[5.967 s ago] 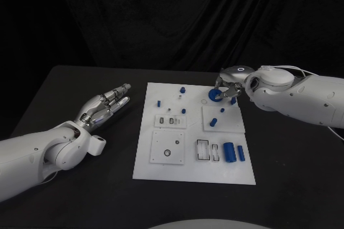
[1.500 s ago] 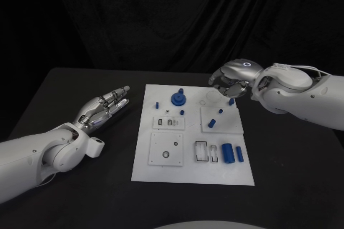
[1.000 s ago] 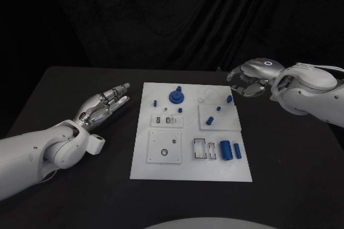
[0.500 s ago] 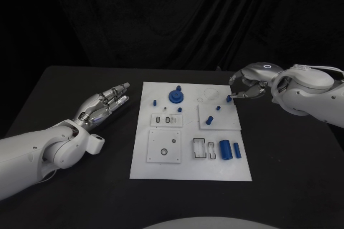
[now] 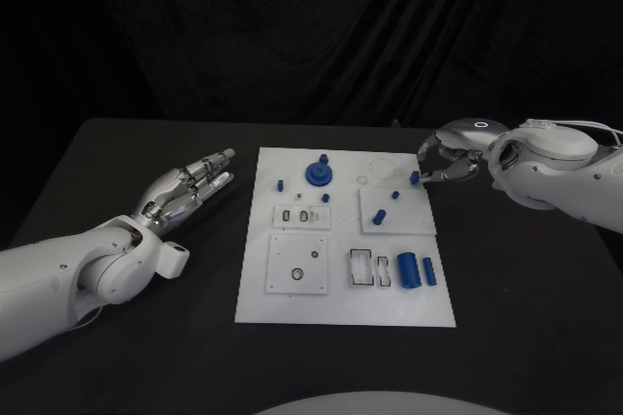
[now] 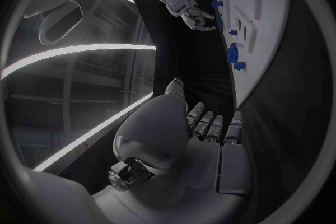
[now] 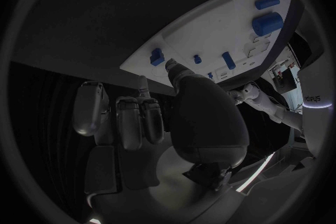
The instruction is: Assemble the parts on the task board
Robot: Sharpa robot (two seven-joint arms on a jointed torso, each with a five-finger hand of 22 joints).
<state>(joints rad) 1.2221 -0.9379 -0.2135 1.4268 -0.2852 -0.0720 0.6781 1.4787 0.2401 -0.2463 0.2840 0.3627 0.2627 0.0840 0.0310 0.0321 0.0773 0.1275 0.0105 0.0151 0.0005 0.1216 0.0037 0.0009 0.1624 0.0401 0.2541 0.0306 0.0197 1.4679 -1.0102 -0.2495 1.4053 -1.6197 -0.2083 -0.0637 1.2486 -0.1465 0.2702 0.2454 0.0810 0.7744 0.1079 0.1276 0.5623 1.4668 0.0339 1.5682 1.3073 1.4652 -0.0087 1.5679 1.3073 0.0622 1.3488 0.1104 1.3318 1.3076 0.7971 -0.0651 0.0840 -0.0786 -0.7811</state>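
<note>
**Right hand poised at the board's far right edge**

Now the right hand (image 5: 446,161) hovers just off the far right corner of the task board (image 5: 344,311), fingers curled loosely inward; they seem to hold nothing, though the head view leaves the fingertips partly hidden. Nearest part: a small blue peg (image 5: 414,176) at the board's right edge, just beside those fingers, on the board side of them. In the right wrist view the same peg (image 7: 157,57) sits just beyond the thumb tip, apparently upright, but contact cannot be judged.

Left hand (image 5: 191,186) lies well apart, off the board's left edge, palm facing sideways, fingers straight and side by side, empty. Right hand is plainly the nearer.

Around the peg: a blue gear-like piece (image 5: 317,173) with a short pin behind it, well to the left; a tilted blue pin (image 5: 378,217) on the raised square plate; two blue cylinders (image 5: 416,271) lying lengthwise nearer the robot. Nothing stands between fingers and peg.
</note>
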